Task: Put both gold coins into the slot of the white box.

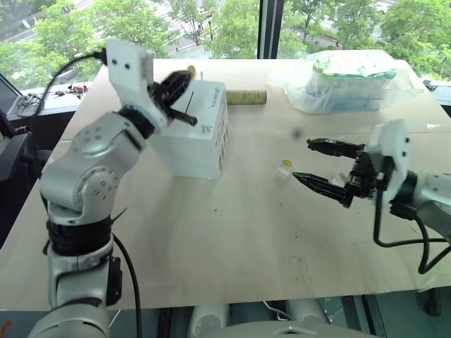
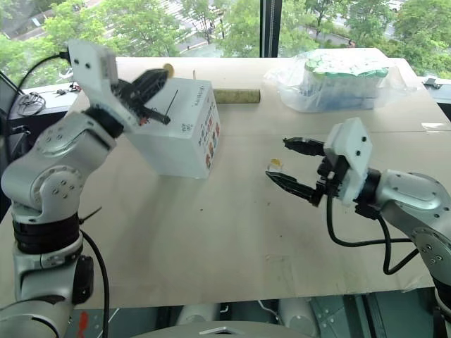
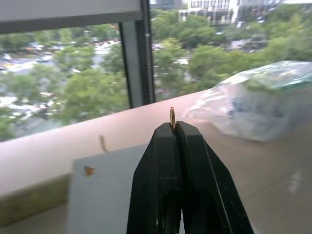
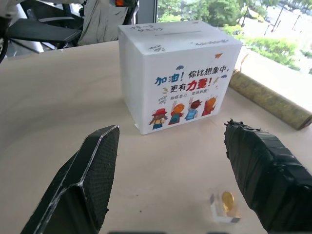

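Tabletop (image 1: 211,239): coin (image 3: 172,117) above white box (image 1: 201,134)

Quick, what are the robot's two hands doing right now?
Left gripper: closed, pinching a gold coin above the white box.
Right gripper: open, holding nothing, near the other coin.

place: upper-floor lab/office | cue: window (image 1: 232,28) (treetops below), plywood worktable (image 1: 232,232)

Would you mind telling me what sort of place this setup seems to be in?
Probably an upper-floor office or lab: a wooden table stands by a large window that looks down on treetops, and a desk with cables sits to one side.
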Action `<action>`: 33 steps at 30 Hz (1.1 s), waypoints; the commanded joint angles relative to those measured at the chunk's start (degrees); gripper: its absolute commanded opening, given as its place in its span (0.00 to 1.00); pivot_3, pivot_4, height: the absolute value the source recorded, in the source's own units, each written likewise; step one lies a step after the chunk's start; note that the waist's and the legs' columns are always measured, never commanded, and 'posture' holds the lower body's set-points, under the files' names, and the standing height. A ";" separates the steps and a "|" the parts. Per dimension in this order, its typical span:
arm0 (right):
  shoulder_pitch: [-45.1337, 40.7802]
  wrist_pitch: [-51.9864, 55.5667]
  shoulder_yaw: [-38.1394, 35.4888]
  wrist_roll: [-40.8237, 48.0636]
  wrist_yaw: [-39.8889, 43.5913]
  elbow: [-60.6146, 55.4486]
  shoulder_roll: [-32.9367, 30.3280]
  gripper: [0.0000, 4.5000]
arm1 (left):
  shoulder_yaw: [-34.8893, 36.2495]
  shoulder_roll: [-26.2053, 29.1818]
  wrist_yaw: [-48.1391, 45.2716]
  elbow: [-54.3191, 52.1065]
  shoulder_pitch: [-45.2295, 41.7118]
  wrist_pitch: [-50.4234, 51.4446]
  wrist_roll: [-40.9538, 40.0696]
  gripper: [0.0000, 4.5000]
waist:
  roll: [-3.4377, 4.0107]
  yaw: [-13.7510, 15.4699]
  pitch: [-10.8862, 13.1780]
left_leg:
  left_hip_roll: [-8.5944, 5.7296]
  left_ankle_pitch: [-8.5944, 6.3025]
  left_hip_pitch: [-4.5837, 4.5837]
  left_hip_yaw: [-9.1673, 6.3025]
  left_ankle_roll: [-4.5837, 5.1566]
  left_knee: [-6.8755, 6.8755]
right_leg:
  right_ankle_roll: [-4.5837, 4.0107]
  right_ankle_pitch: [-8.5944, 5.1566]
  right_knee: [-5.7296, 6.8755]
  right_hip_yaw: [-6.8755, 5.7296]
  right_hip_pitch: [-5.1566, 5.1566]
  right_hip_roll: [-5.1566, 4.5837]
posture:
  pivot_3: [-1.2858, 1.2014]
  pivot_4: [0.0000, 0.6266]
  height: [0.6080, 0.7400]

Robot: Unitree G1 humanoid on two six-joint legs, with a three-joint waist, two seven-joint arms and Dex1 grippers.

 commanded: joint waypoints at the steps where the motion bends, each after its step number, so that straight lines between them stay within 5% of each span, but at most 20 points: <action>1: -0.32 -2.10 -5.59 -0.62 3.36 1.23 -2.86 0.82 | -2.59 -1.02 5.50 -3.98 -3.78 7.93 4.58 0.00 | -0.01 0.13 0.02 | 0.00 0.00 0.00 -0.03 0.00 0.00 | 0.00 0.00 0.00 -0.02 0.00 0.00 | 0.52 0.24 1.00; 8: -6.85 -1.13 -10.27 4.69 7.74 5.68 -6.75 0.82 | -3.00 -2.63 9.80 -9.88 -3.88 24.32 7.25 0.00 | -0.06 -0.28 0.15 | 0.00 0.12 0.00 -0.02 -0.21 0.00 | 0.00 0.00 0.04 0.01 -0.01 0.01 | 0.52 0.24 1.00; 33: -13.13 -0.20 -7.97 1.59 17.46 12.71 -13.02 0.82 | 3.04 -12.64 6.25 -10.61 -9.13 41.75 12.55 0.00 | -0.14 0.17 0.22 | 0.01 0.13 0.00 -0.04 -0.22 0.02 | 0.00 0.00 0.04 -0.03 0.03 -0.07 | 0.52 0.24 1.00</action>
